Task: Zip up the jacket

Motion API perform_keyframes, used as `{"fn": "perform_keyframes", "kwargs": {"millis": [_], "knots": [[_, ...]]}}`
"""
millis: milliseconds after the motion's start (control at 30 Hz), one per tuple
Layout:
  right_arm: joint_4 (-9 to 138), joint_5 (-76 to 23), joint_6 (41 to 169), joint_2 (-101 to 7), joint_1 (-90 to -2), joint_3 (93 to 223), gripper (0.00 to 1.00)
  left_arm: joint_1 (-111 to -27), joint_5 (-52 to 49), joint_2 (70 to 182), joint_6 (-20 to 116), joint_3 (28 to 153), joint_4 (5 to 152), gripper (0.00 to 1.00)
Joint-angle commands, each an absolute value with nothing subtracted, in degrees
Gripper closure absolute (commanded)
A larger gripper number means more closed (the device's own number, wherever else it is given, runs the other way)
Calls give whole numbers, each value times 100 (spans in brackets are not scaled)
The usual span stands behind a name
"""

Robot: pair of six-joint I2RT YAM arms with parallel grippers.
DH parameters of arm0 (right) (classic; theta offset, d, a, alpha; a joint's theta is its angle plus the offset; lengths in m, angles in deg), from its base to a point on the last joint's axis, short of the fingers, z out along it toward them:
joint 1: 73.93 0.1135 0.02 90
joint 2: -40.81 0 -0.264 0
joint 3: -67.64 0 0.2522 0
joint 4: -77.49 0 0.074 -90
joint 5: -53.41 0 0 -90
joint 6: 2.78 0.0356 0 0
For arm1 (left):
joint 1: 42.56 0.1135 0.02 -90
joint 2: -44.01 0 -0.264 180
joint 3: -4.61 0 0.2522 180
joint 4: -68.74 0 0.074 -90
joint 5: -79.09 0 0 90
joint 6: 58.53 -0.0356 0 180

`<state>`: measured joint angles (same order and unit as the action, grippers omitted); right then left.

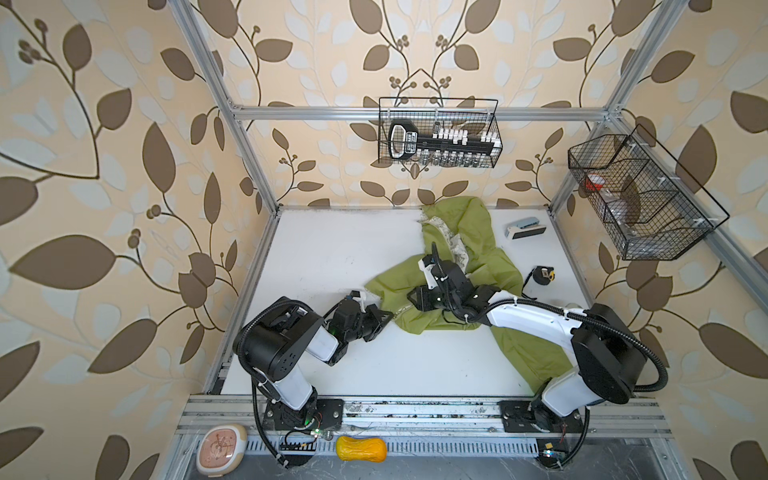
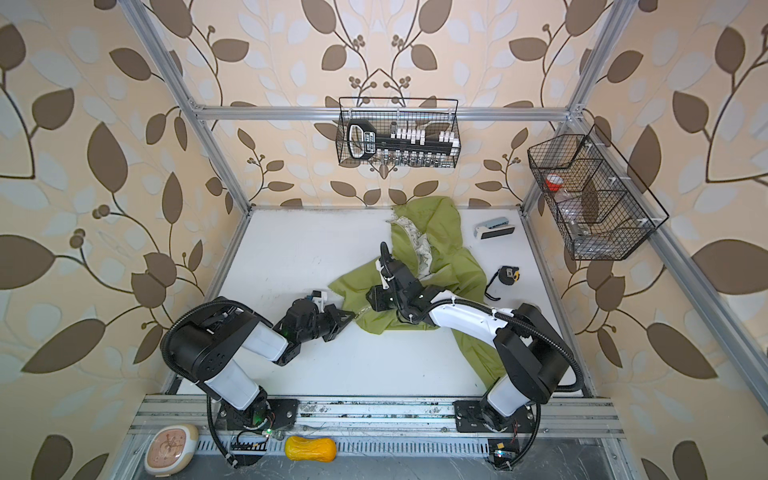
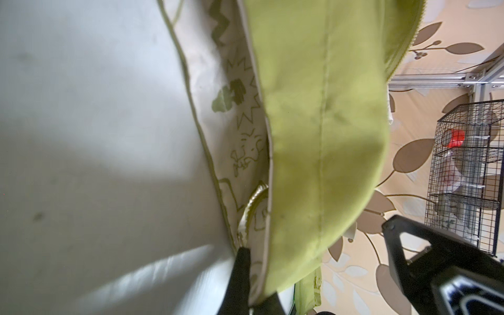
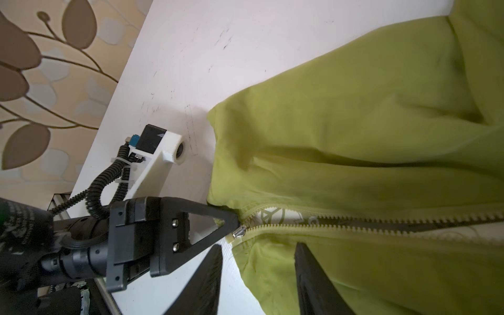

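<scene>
Left gripper [image 4: 234, 221]: clenched on the jacket's [image 4: 381, 136] hem corner, at the bottom end of the zip [image 4: 300, 224].
Slider [image 4: 239, 231]: silver, touching the left gripper's tip. Beyond it the teeth lie parted over printed lining [image 4: 272, 215].
Right gripper [image 4: 257, 245]: released, fingers [image 4: 210, 272] apart, just beside the slider, over the hem.
Jacket: spread on the table [image 1: 332, 249] from the left gripper's tip, passing under the right arm.
</scene>
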<state>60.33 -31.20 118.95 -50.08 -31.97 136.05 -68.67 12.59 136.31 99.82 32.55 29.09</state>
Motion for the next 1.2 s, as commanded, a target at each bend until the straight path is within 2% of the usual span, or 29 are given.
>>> {"fn": "perform_keyframes", "kwargs": {"millis": [0,67,167,267,500,767,900,1167], "knots": [[5806,-2519,11557,-5301,-3376,13875,56,-6733,1461,13004,9384,3586,4246,100],[5865,-2187,11460,-5421,-3516,13977,54,-6676,1462,12480,9014,3801,5030,100],[5902,-1820,11343,-5532,-3705,14153,45,-6556,1411,11791,8462,4143,6101,100],[6105,-1326,11445,-5667,-3966,14248,42,-6332,1738,11479,8123,4426,6492,100],[7335,-277,12341,-5894,-4446,14097,41,-5986,2936,11790,7730,5590,7288,100],[8231,27,13030,-5974,-4740,14025,32,-5861,3547,11915,6876,7043,8828,100],[8586,33,13297,-5778,-4870,13710,26,-5651,3538,11893,6744,7433,9020,100],[9106,-1,13835,-5227,-4833,13328,22,-5334,4128,12321,6609,8289,9223,100]]}}
